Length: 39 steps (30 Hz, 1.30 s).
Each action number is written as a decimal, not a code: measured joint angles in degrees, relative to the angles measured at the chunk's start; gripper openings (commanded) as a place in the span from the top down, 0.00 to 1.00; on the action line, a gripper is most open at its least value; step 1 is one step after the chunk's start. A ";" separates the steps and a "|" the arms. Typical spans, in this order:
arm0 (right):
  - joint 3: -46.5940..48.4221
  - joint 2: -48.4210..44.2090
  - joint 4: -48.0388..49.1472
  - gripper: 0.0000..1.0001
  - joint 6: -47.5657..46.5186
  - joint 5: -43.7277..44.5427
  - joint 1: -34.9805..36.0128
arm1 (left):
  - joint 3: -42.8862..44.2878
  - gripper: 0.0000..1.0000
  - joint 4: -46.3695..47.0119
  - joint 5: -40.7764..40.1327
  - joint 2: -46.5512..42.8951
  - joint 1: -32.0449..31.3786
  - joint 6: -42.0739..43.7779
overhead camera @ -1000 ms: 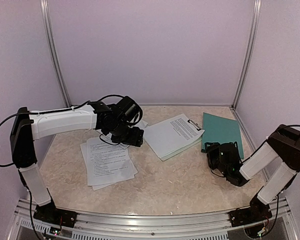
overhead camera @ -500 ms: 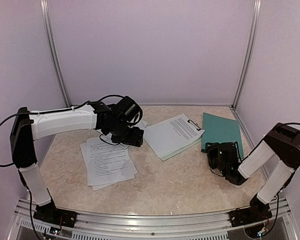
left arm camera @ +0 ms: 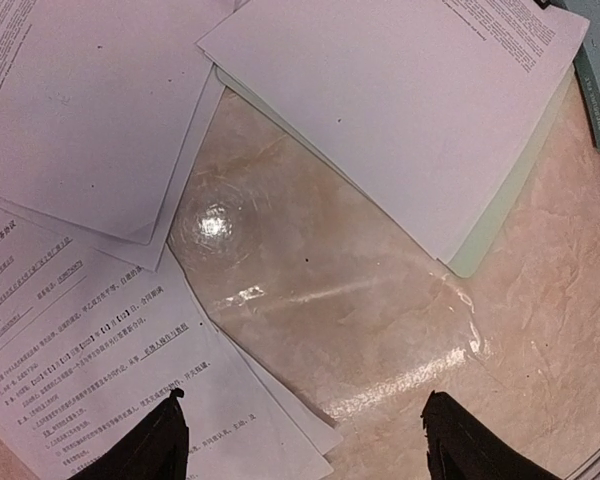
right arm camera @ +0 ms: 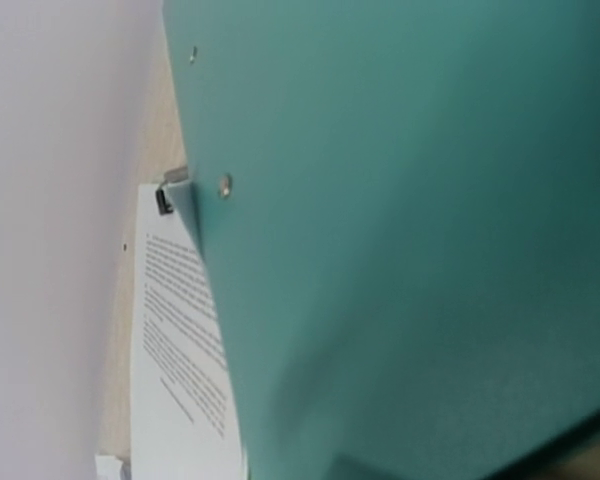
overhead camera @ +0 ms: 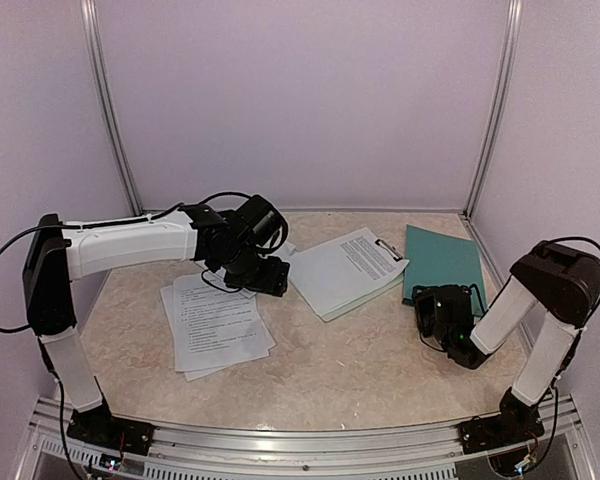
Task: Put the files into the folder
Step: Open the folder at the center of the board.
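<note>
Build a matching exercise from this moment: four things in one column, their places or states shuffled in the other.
1. dark teal flat folder
2. loose white printed paper sheets
3. pale mint clipboard carrying a printed sheet
4. left tool

A. open, over bare marble table
B. right side of the table
C. left side, spread out
D. middle, between the other two

Pairs: 1-B, 2-C, 3-D, 4-A.

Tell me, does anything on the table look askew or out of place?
The files lie fanned and skewed at the left, edges misaligned. The folder sits apart at the right. Nothing looks damaged.
</note>
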 measured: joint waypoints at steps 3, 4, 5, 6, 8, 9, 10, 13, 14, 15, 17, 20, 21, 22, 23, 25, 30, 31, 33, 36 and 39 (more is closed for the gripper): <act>0.35 1.62 1.64 0.51 0.07 0.09 -0.39 | 0.04 0.22 -0.02 0.02 0.42 -0.17 0.00; 0.42 2.01 1.99 0.51 0.11 0.09 -0.55 | 0.04 0.22 -0.02 0.04 0.59 -0.22 0.00; 0.50 2.43 2.51 0.53 0.22 0.11 -0.70 | 0.04 0.22 -0.04 0.04 0.74 -0.22 0.00; 0.66 2.86 2.91 0.54 0.35 0.20 -0.87 | 0.04 0.22 -0.04 0.07 0.92 -0.24 0.00; 1.14 3.80 3.76 0.55 0.70 0.35 -1.20 | 0.07 0.22 -0.11 0.07 1.25 -0.33 0.02; 1.36 4.26 4.17 0.56 0.87 0.46 -1.36 | 0.09 0.22 -0.17 0.09 1.38 -0.39 0.00; 1.53 4.68 4.57 0.57 0.92 0.57 -1.44 | 0.15 0.22 -0.26 0.09 1.51 -0.44 0.00; 2.38 5.70 5.03 0.65 1.01 0.94 -1.70 | 0.35 0.22 -0.39 0.09 1.75 -0.50 0.00; 2.67 5.92 5.18 0.69 1.01 1.03 -1.79 | 0.35 0.22 -0.42 0.09 1.79 -0.50 0.00; 2.93 6.05 5.27 0.74 0.94 1.16 -1.86 | 0.35 0.22 -0.44 0.09 1.79 -0.50 0.00; 3.15 6.08 5.44 0.81 0.74 1.36 -1.95 | 0.35 0.22 -0.46 0.09 1.79 -0.55 0.00; 3.19 6.01 5.14 0.92 0.52 1.77 -2.03 | 0.37 0.22 -0.48 0.07 1.79 -0.72 0.00; 3.19 5.88 4.90 0.95 0.31 1.95 -2.03 | 0.37 0.22 -0.48 0.07 1.79 -0.79 0.00; 3.17 5.60 4.35 0.98 0.20 2.12 -2.03 | 0.37 0.22 -0.48 0.07 1.79 -0.85 0.00; 3.17 5.07 3.72 1.00 0.02 2.36 -2.03 | 0.37 0.22 -0.48 0.07 1.81 -0.92 0.00; 3.15 3.39 2.32 1.00 -0.59 2.84 -2.05 | 0.37 0.22 -0.52 0.04 1.81 -0.96 0.00; 3.13 -2.16 -2.86 1.00 -2.93 4.33 -2.01 | 0.37 0.22 -0.81 -0.09 1.81 -1.03 0.02; 3.13 -3.08 -4.00 1.00 -3.74 4.74 -1.99 | 0.37 0.22 -0.90 -0.22 1.81 -1.03 0.02; 3.17 -4.31 -6.01 1.00 -5.31 5.46 -1.81 | 0.37 0.22 -0.94 -0.26 1.81 -1.03 0.02; 3.48 -6.49 -10.56 1.00 -7.96 6.84 -1.09 | 0.37 0.22 -1.09 -0.33 1.81 -1.03 0.02; 4.37 -8.46 -14.84 1.00 -11.02 8.50 0.33 | 0.39 0.22 -1.49 -0.48 1.81 -1.03 0.02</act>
